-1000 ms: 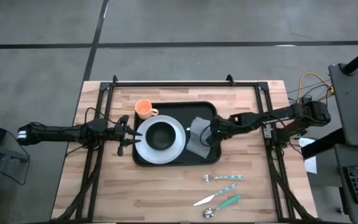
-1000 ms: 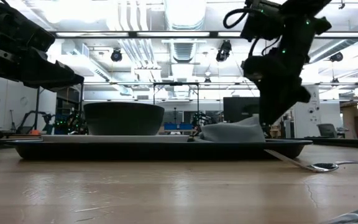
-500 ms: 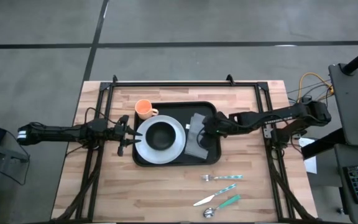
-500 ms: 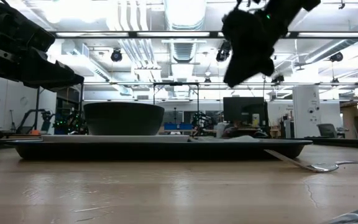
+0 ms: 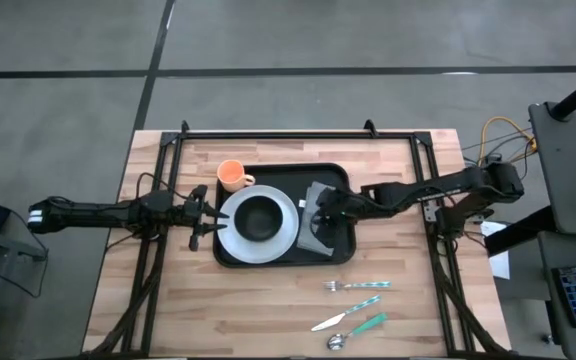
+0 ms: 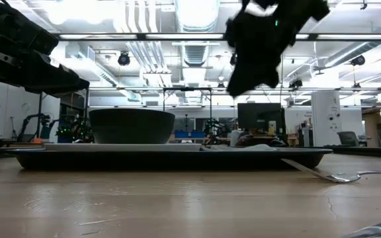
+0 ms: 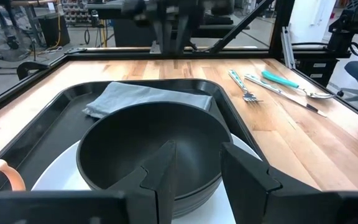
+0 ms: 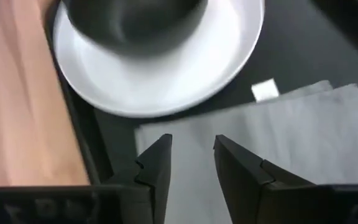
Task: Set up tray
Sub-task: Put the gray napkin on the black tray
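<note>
The black tray [image 5: 288,178] lies mid-table. On it stands a white plate [image 5: 280,238] bearing a black bowl [image 5: 258,218], and to their right a grey napkin [image 5: 315,232] lies flat. My right gripper [image 5: 326,212] hangs open above the napkin [image 8: 291,143], clear of it, with nothing between its fingers [image 8: 192,149]; in the low view it is well above the tray [image 6: 243,79]. My left gripper [image 5: 203,218] waits open at the tray's left rim, facing the bowl [image 7: 148,137].
An orange cup [image 5: 231,176] stands in the tray's far left corner. A fork [image 5: 358,286], a knife [image 5: 346,312] and a spoon [image 5: 358,330] lie on the table near the front right. Bare wood lies at the front left.
My right gripper has risen from the napkin, gone toward the table's left over it, and rolled about its own axis. The napkin's part that stood bunched up under the gripper has sunk flat onto the tray.
</note>
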